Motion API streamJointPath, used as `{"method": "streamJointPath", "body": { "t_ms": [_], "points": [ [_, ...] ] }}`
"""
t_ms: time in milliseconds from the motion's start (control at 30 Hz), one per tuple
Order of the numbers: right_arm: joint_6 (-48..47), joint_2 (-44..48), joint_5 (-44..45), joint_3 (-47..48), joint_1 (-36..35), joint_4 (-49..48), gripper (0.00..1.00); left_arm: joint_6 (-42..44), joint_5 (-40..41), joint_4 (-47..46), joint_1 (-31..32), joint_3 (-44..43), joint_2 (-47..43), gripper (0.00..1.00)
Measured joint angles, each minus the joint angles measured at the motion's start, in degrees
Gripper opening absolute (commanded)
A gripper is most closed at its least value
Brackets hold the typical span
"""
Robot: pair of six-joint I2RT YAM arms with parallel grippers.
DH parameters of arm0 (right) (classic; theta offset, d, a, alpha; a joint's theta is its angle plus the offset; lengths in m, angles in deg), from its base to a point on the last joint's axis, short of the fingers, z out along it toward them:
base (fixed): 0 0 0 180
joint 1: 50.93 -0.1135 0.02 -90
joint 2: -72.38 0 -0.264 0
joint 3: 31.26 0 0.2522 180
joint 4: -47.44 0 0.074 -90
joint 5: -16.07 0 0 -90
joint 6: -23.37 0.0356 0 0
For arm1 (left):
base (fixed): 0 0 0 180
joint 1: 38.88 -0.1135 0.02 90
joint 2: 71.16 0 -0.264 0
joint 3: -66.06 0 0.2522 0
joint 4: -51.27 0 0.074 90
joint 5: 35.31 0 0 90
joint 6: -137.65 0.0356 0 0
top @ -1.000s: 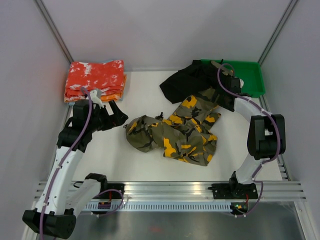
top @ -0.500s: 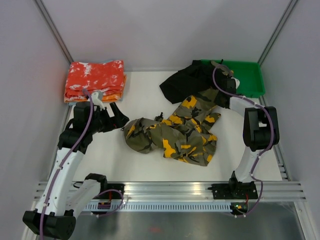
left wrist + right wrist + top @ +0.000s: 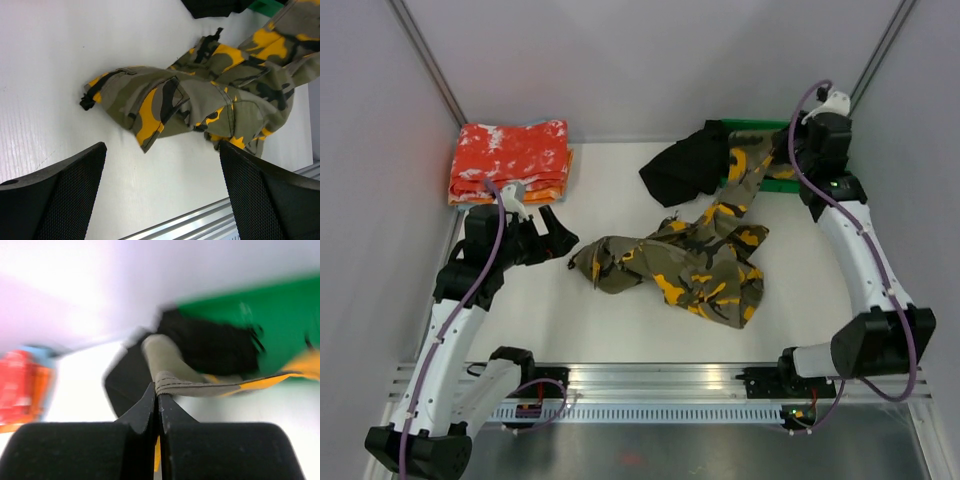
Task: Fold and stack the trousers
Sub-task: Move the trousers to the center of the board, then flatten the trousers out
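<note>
My right hand (image 3: 794, 150) sits at the far right corner of the table (image 3: 610, 320), over the green tray (image 3: 820, 170). The back wall and the right wall are close beside it. Open room lies only toward the middle and the near rail (image 3: 660, 385). From its wrist view, this hand (image 3: 158, 392) is pinched fully closed on a hem of the trousers (image 3: 200, 386), the stitched cloth edge nipped right at the fingertips.

My left hand (image 3: 555, 232) is spread as wide as it goes and holds nothing. It hangs over bare table at the left, just in front of the red-orange folded cloths (image 3: 510, 160). White surface is free between it and the near edge.

The trousers (image 3: 690, 265) lie crumpled in the middle of the table, patched olive-grey, black and bright yellow-orange. One leg stretches in a band from the heap to my right hand, passing the black garment (image 3: 685, 165) and crossing the tray's near left corner. The other end, with a pocket flap and a dark tab, points at my left hand (image 3: 162, 145), near its fingers (image 3: 70, 192) but not touching.
</note>
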Motion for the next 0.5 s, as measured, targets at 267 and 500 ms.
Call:
{"method": "streamJointPath", "body": {
  "t_ms": [267, 500],
  "points": [
    [-1.0, 13.3, -11.3, 7.9, -6.8, 0.9, 0.0, 0.7, 0.0, 0.5, 0.0, -0.6, -0.4, 1.0],
    [0.8, 21.4, -13.8, -8.2, -17.2, 4.0, 0.0, 0.8, 0.2, 0.5, 0.0, -1.6, -0.4, 1.0]
  ]
}}
